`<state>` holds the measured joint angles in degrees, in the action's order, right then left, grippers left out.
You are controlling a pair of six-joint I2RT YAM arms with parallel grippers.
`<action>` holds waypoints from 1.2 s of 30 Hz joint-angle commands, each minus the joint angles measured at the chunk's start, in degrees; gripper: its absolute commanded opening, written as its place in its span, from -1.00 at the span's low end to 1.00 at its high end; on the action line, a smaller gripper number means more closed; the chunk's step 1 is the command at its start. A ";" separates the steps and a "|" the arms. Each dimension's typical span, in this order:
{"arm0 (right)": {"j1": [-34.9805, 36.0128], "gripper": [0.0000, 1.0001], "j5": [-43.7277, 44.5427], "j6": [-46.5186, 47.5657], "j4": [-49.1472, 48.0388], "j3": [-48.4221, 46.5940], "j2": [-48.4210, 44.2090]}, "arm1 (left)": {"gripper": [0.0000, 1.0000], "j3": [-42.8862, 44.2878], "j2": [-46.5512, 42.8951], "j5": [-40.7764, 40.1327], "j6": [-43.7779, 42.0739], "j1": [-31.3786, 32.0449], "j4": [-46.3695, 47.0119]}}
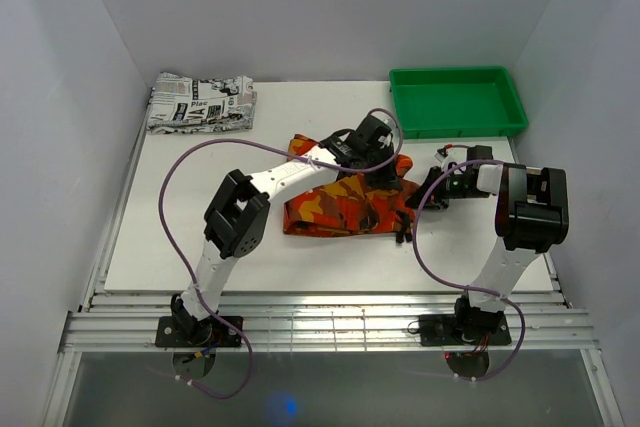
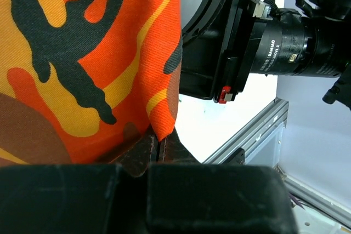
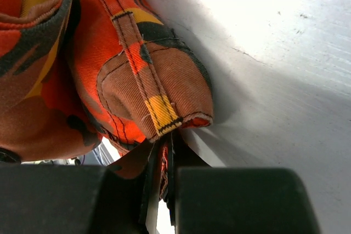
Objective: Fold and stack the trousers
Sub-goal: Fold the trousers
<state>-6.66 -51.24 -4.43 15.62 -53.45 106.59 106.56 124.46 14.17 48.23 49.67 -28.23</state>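
The trousers [image 1: 340, 205], in orange, red, yellow and black camouflage print, lie bunched in the middle of the white table. My left gripper [image 1: 383, 169] reaches over them from the left and is shut on a corner of the cloth [image 2: 98, 53], pinched between its fingertips [image 2: 159, 145]. Just right of the pile, my right gripper [image 1: 428, 193] is shut on the waistband edge with its belt loop [image 3: 148, 91], the cloth caught between its fingers [image 3: 167, 160]. The two grippers hold the same end of the trousers, close together. The left wrist view shows the right arm's wrist [image 2: 247, 42] close by.
A folded black-and-white newspaper-print garment [image 1: 200, 104] lies at the back left of the table. A green tray [image 1: 456, 101] stands at the back right. White walls close in three sides, and an aluminium rail [image 1: 330, 327] runs along the near edge.
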 commanded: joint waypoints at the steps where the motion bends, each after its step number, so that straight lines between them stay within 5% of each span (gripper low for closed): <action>1: 0.68 -0.85 -2.28 -1.02 -1.20 0.80 -2.35 | -1.00 3.12 -0.81 -0.82 2.13 1.04 2.04; 13: 0.77 -0.84 -1.84 -0.85 -0.85 1.42 -2.79 | -1.00 4.89 2.53 -0.81 1.87 1.92 3.53; 17: 0.77 -0.80 -2.72 -0.67 -0.33 0.89 -3.22 | -0.39 1.20 2.72 0.33 2.05 1.92 4.84; 18: 0.77 -0.73 -2.72 0.20 0.11 0.11 -3.23 | 0.01 0.49 2.45 0.59 1.87 1.92 5.81; 19: 0.68 -0.64 -2.46 0.99 2.29 -0.42 -3.23 | 0.20 -0.03 2.10 1.29 1.78 1.83 6.86; 23: -3.35 0.09 0.78 8.36 12.66 -6.21 -3.66 | 0.57 -2.49 -4.37 2.35 -1.64 0.00 7.40; 25: -5.81 0.26 2.37 15.54 18.45 -11.99 -3.58 | 0.64 -5.73 -8.43 3.48 -4.10 -2.64 9.05; 28: -11.52 0.53 5.09 23.81 28.13 -20.51 -3.75 | 0.68 -15.04 -18.53 11.90 -9.71 -8.00 15.18; 31: -12.07 0.61 5.38 27.00 35.43 -26.25 -4.72 | 0.96 -27.96 -29.08 28.50 -15.60 -15.11 24.41; 33: -11.28 0.69 -0.59 27.02 38.17 -29.77 -5.42 | 0.96 -33.24 -32.78 41.47 -16.67 -21.59 27.69; 36: -7.42 0.74 -9.56 26.31 38.88 -30.49 -5.69 | 0.96 -39.05 -36.04 48.29 -16.24 -28.98 27.70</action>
<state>-18.57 -51.11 18.74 46.92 -82.54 102.61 71.92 90.59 45.91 35.24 25.26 -5.13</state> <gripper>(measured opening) 0.865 0.976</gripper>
